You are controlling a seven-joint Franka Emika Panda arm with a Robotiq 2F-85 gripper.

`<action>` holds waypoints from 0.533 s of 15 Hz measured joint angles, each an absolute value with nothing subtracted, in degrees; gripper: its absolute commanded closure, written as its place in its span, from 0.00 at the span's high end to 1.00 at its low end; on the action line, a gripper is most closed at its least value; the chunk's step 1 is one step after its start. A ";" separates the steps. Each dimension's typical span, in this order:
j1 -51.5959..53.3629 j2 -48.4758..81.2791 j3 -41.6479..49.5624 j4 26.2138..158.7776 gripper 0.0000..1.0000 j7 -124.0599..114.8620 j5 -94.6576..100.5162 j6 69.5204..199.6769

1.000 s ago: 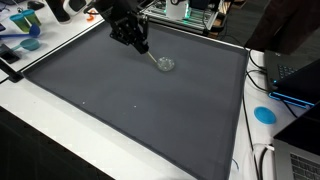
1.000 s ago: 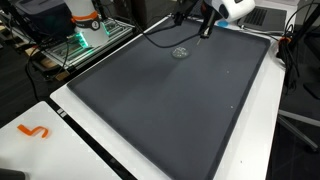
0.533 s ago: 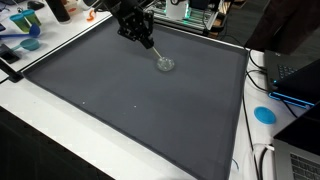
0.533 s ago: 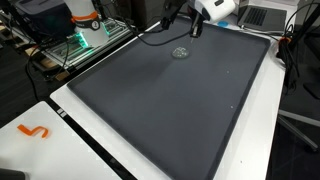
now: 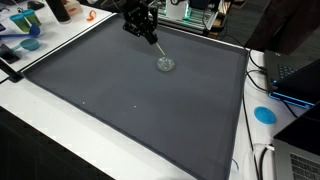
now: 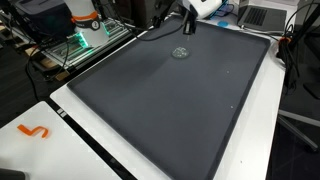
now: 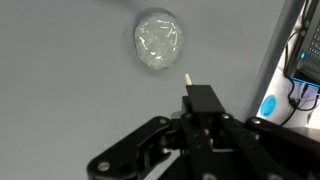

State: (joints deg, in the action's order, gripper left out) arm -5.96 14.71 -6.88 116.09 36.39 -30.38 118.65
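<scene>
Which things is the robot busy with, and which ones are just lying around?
Busy with:
- gripper
- thin stick pinched in it
- clear round blob on the dark mat, just past the stick's tip

Just lying about:
- blue disc on the white table
- orange squiggle at the table's corner

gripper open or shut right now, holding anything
gripper: jaws shut on a thin pale stick, its tip close to the clear round blob but apart from it
</scene>
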 measured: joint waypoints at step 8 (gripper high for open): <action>-5.67 9.76 -6.65 123.02 0.03 37.66 -33.22 125.45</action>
